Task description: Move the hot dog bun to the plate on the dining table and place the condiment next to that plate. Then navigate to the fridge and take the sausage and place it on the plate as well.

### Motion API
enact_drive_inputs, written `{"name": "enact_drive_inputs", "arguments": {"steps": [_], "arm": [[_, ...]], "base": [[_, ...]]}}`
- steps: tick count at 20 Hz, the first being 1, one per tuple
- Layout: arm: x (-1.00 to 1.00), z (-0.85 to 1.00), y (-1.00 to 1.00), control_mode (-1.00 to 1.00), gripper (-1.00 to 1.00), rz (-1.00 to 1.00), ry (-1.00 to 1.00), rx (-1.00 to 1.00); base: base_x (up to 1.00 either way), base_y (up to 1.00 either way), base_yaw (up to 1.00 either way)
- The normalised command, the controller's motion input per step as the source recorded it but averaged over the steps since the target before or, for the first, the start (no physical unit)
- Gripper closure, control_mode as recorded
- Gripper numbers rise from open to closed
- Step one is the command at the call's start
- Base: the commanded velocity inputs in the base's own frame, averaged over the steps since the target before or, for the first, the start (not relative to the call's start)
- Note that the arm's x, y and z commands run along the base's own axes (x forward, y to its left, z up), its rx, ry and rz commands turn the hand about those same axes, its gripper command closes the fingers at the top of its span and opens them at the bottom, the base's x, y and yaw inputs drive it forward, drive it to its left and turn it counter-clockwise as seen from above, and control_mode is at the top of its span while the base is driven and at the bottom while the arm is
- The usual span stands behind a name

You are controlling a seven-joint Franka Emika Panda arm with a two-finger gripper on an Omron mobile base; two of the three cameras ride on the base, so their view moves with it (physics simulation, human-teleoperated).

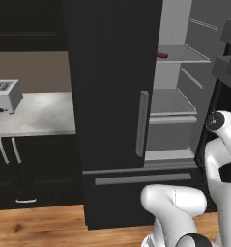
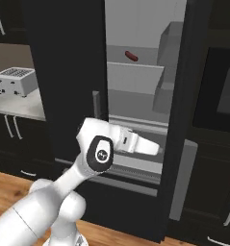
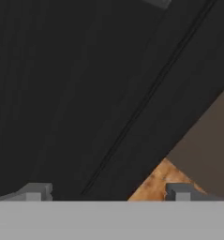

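The tall black fridge [image 1: 112, 96] [image 2: 63, 72] stands in front of me with its right door swung open, showing pale grey shelves. The sausage [image 1: 161, 55] [image 2: 132, 55], a small dark red rod, lies on an upper shelf near the middle of the interior. In the hand view my gripper [image 3: 108, 193] is open, its fingertips [image 3: 36, 191] wide apart with nothing between them, facing a black panel low down by the floor. My arm is folded low in front of the fridge, well below the sausage. The hot dog bun, plate, condiment and dining table are out of view.
A silver toaster [image 1: 5, 95] [image 2: 14, 80] sits on the marble wall counter [image 1: 39, 116] left of the fridge. The open fridge door [image 2: 184, 144] stands at the right, with black cabinets beyond. Wood floor [image 3: 155, 185] lies below.
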Motion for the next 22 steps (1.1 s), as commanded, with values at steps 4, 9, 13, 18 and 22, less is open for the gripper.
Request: {"name": "enact_drive_inputs", "arguments": {"steps": [4, 9, 13, 18, 22], "arm": [[-0.36, 0.65, 1.0, -1.0, -1.0, 0.25, 0.01, 0.09], [-0.05, 0.6, 1.0, -1.0, -1.0, 0.34, 0.13, 0.25], [0.0, 0.49, 0.99, -1.0, -1.0, 0.38, 0.23, 0.38], [0.0, 0.08, 1.0, -1.0, -1.0, 0.32, 0.16, 0.33], [0.01, -0.01, 0.97, -1.0, -1.0, 0.23, 0.11, 0.3]], "base": [[0.0, 0.0, 0.0], [0.0, 0.0, 0.0], [0.0, 0.0, 0.0], [0.0, 0.0, 0.0], [0.0, 0.0, 0.0]]}}
